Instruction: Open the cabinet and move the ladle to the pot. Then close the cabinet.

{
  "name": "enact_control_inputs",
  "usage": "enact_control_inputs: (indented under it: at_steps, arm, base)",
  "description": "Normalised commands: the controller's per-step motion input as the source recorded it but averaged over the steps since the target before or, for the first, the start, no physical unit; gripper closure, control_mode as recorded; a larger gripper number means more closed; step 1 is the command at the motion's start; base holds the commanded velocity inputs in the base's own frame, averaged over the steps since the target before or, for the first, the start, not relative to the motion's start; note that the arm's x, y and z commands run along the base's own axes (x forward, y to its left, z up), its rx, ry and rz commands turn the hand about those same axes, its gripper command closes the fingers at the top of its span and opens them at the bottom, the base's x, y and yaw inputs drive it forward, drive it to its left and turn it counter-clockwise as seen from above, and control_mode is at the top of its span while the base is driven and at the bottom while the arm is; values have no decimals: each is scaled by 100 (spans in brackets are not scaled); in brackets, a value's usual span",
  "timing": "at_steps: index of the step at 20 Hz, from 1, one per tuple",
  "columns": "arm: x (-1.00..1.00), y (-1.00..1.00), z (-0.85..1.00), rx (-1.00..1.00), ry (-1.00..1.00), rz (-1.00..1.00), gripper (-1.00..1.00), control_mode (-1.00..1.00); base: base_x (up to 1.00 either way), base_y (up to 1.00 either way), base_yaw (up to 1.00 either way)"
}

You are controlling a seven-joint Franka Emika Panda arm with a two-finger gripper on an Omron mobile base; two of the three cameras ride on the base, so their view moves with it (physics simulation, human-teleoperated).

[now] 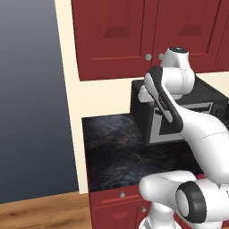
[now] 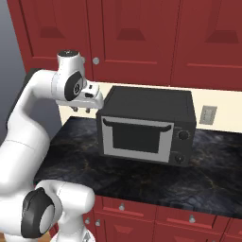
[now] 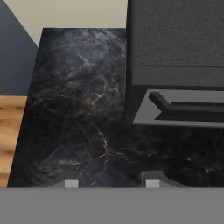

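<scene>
The cabinet [image 2: 127,38] is hanging on the wall above the worktop [image 2: 142,177], its two dark red raised-panel doors sitting shut, with small silver knobs [image 1: 148,57] showing near their lower edges. Below it, the hand [image 2: 81,109] is hovering in the air just left of a black microwave [image 2: 146,125], pointing down at the dark marbled worktop. Its fingertips [image 3: 71,181] are standing partly apart with nothing between them; in the hand view only bare stone is lying under them. The microwave is sitting on the worktop against the cream wall, its door with a pale frame facing forward. Red drawer fronts [image 2: 189,220] are running beneath the worktop's front edge.
</scene>
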Motion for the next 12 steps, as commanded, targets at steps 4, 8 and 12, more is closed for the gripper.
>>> enact_control_inputs:
  at_steps: [4, 8, 12]
  arm:
    - [-24, 7, 0, -3, -9, 0, -100, -100]
    - [-61, 21, 33, -14, -41, 0, -100, -100]
    - [-36, 0, 76, -3, -25, 0, -100, -100]
  base:
    - [0, 0, 0]
    - [0, 0, 0]
    - [0, 0, 0]
